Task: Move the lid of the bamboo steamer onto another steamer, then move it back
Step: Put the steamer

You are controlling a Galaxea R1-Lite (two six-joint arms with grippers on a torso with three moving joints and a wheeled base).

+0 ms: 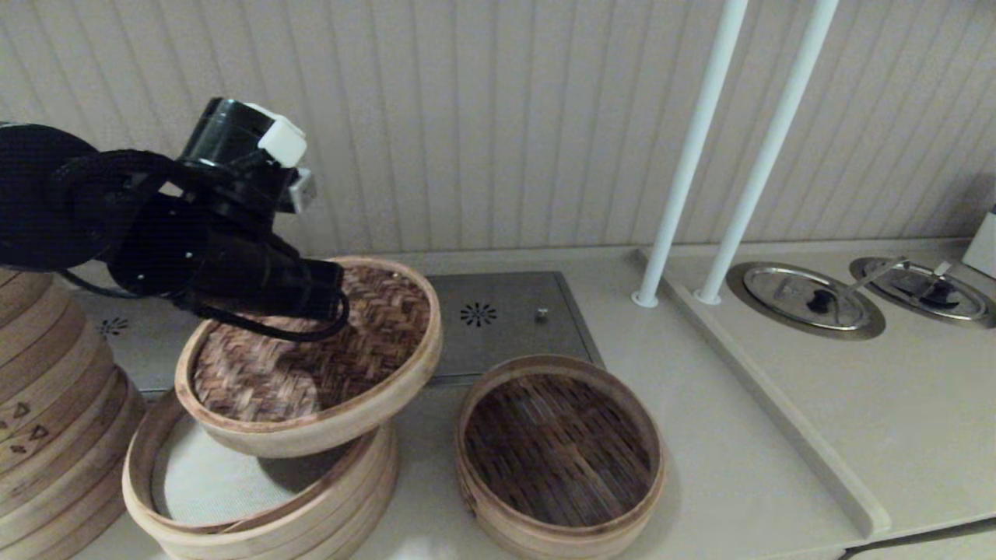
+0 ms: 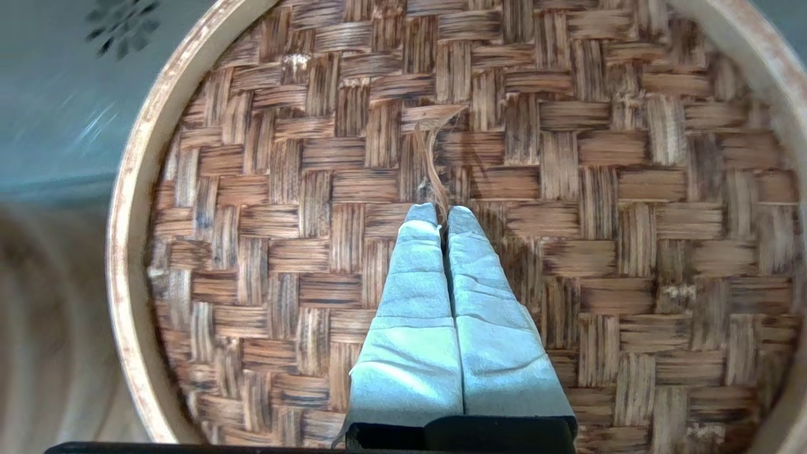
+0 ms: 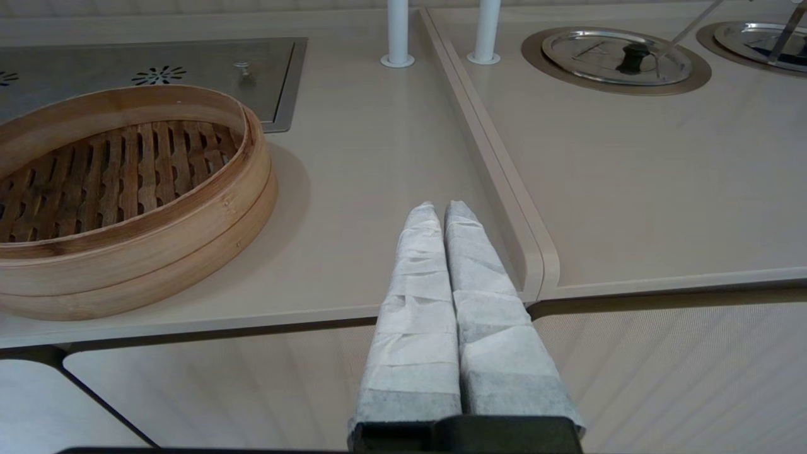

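The bamboo steamer lid hangs tilted in the air, its woven top facing up and its right side raised. It hovers over the basket with a white liner. My left gripper is over the lid's centre, shut on the thin bamboo strip handle. To the right stands another steamer, low, with a dark slatted floor and nothing in it. My right gripper is parked shut and holds nothing, off the counter's front edge, right of that basket.
A tall stack of baskets stands at the far left. Behind the baskets lies a steel plate. Two white poles rise at a raised counter edge, with round metal lids beyond.
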